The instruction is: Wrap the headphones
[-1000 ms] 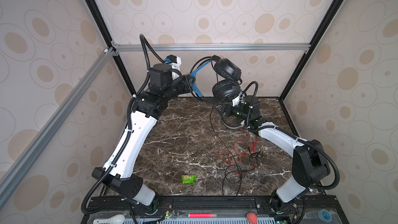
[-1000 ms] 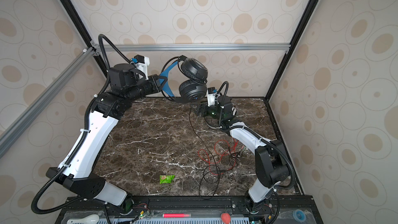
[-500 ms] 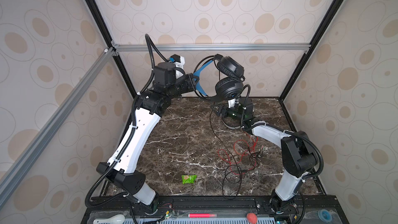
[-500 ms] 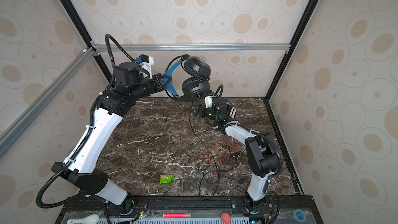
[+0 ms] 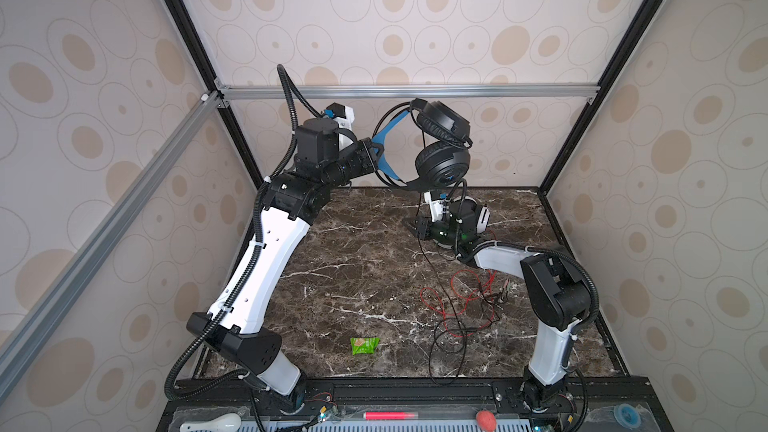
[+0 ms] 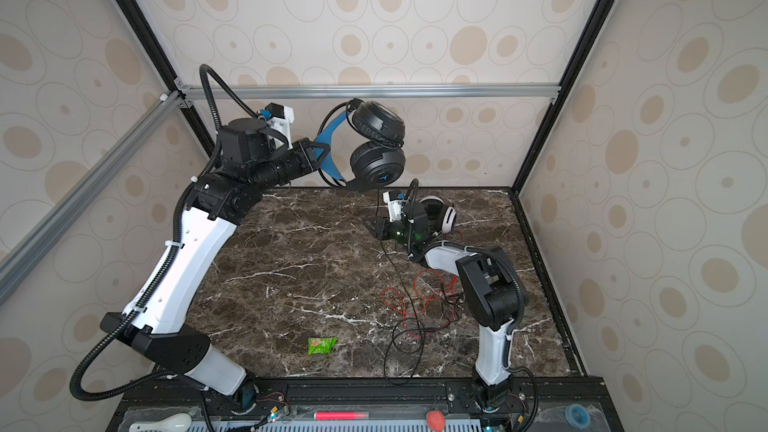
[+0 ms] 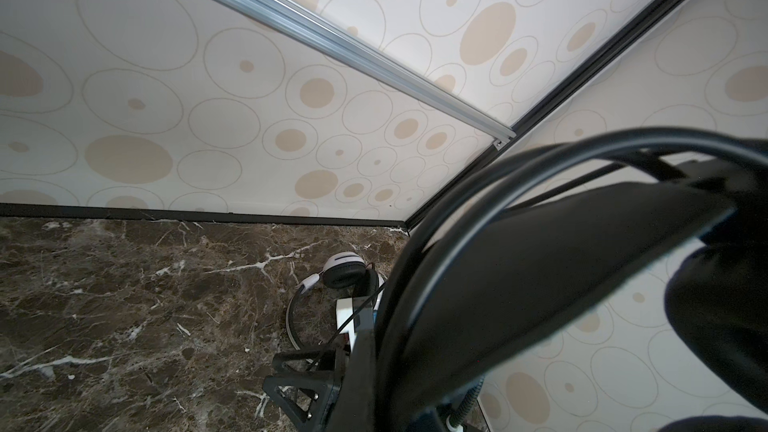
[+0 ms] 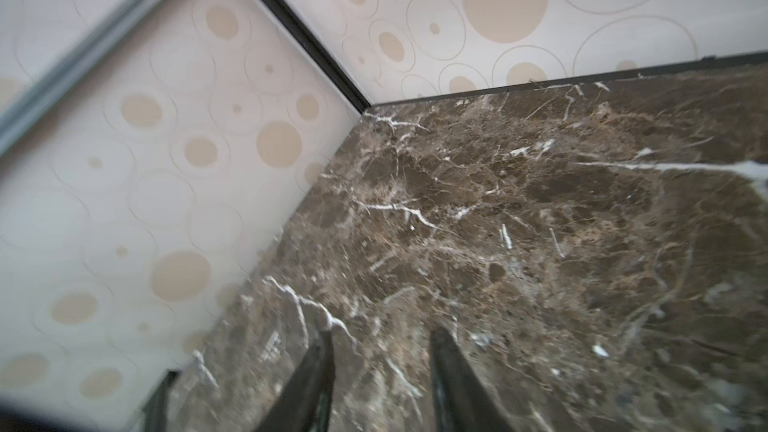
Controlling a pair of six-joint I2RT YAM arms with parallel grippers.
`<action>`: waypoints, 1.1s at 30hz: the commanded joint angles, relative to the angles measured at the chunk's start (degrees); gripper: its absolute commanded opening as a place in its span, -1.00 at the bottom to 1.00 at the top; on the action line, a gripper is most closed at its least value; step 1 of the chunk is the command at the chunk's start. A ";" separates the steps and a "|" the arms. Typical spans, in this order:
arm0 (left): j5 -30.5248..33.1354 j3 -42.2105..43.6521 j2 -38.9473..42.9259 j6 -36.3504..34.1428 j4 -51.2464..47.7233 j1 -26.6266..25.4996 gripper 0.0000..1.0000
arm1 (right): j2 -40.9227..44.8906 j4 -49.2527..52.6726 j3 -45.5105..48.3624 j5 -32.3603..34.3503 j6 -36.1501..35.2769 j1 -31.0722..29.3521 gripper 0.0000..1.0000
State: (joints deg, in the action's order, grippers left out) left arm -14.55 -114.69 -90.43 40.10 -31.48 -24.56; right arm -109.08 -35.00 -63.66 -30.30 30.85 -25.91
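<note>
The left gripper (image 5: 376,151) is clamped on the blue band (image 5: 388,135) of the black headphones (image 5: 442,160), held high at the far middle. Their black cable (image 5: 428,259) hangs down just beside the right gripper (image 5: 410,224), whose fingers stand slightly apart. The white headphones (image 5: 482,218) lie on the table (image 5: 353,268), far right.

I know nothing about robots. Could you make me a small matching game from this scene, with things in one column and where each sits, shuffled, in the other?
Things
1. black headphones
2. white headphones
3. green packet
4. red cable

Places
A. flat on the table, near its front edge
B. up in the air, held by the left gripper
C. in loose loops on the table beside the right arm
D. on the table at the back right

Pairs: 1-B, 2-D, 3-A, 4-C
</note>
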 commanded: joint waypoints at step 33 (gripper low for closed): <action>45.28 15.34 -3.02 -7.88 24.59 -1.26 -1.00 | 34.72 60.96 -4.39 29.48 -32.55 -26.50 -1.00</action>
State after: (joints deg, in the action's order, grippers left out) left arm 24.82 -99.88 -94.94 35.09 -14.76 -25.10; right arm -75.99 19.57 -64.51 -3.75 2.22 -51.05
